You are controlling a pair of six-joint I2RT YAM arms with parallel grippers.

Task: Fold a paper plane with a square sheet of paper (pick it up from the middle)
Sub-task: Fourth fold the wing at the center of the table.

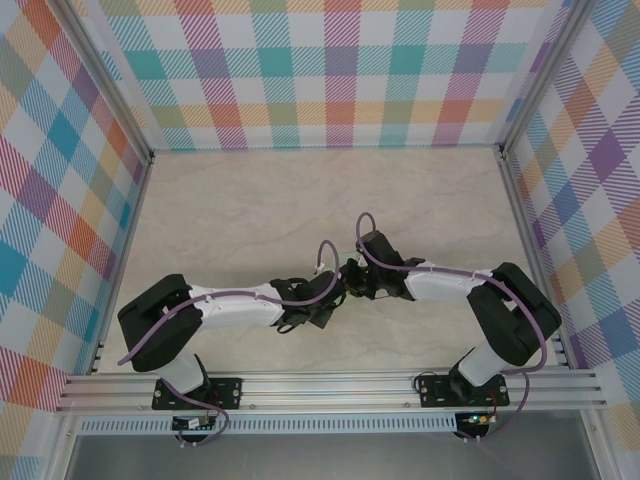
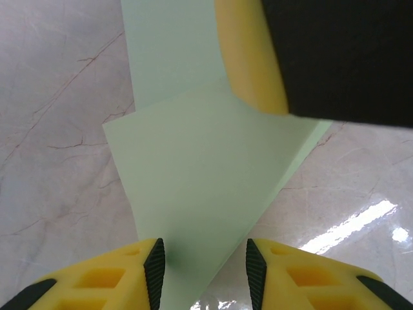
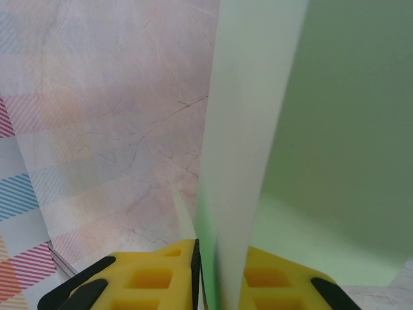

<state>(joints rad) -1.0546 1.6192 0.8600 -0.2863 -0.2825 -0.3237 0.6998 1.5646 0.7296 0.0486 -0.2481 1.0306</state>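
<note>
The pale-green sheet of paper (image 2: 193,174) is folded into layers, an upper flap lying over a longer strip. It runs down between the pads of my left gripper (image 2: 205,274), which stands open around its narrow end; the left pad is close to the paper and the right pad is clear of it. My right gripper (image 3: 222,271) is shut on the sheet of paper (image 3: 248,129), which rises edge-on from its fingers. One of its yellow fingers (image 2: 251,58) reaches over the sheet's far edge. Seen from above, the left gripper (image 1: 328,296) and right gripper (image 1: 352,280) meet at mid-table.
The tabletop (image 1: 250,210) has a pale marble look and lies bare behind the arms. Checked walls (image 1: 330,70) close in the back and both sides. An aluminium rail (image 1: 330,385) carries the arm bases along the near edge.
</note>
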